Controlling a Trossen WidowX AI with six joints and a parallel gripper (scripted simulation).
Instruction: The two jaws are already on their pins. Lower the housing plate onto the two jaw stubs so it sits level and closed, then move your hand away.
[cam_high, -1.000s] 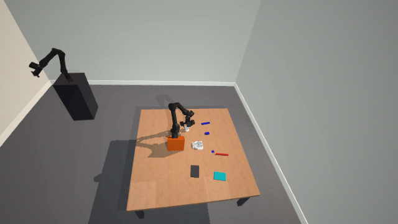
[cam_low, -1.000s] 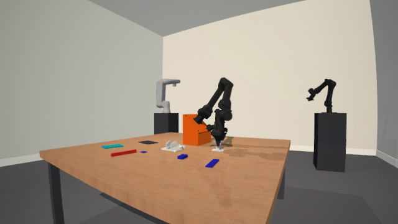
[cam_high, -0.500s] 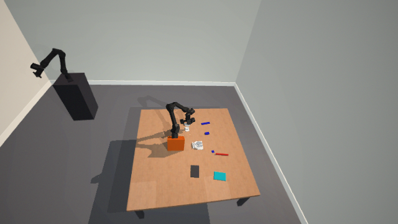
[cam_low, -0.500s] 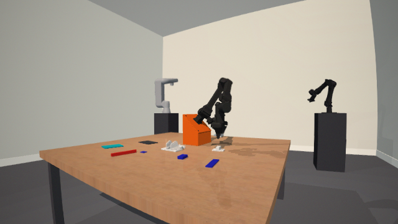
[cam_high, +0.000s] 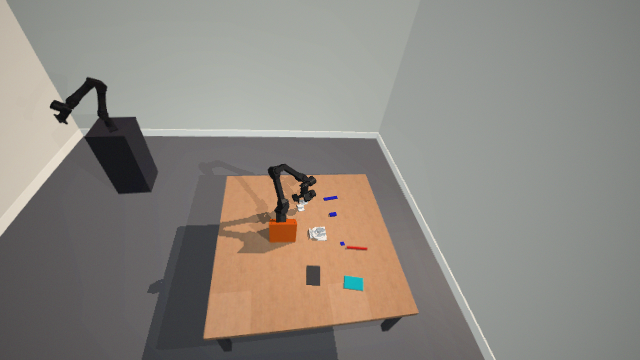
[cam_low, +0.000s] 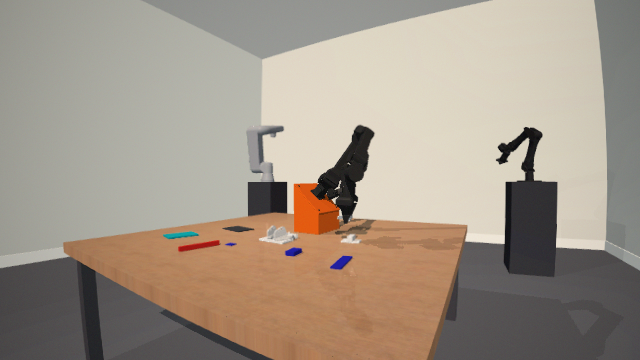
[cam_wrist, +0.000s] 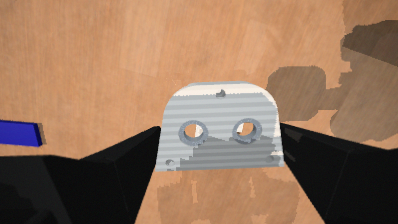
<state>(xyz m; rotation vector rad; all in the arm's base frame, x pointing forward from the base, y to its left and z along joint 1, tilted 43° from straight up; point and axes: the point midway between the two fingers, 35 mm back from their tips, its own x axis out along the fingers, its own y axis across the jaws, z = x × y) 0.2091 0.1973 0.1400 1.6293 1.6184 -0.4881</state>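
Hand (cam_high: 302, 199) (cam_low: 346, 219) (cam_wrist: 215, 130) had the grey housing plate (cam_wrist: 220, 114) clamped by its sides, held above the worktop (cam_high: 270, 305) (cam_low: 225, 290), approx. twd the far edge in top view, nr a small white stand (cam_high: 300, 207) (cam_low: 351, 240).

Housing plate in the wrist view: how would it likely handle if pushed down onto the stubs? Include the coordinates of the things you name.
The housing plate (cam_wrist: 220, 114) is probably stiff, since its edges look straight between the fingers. Gripped only at its sides, it might tilt if pressed off-centre.

No text, label, brand, number or sign can be read in any of the three views.
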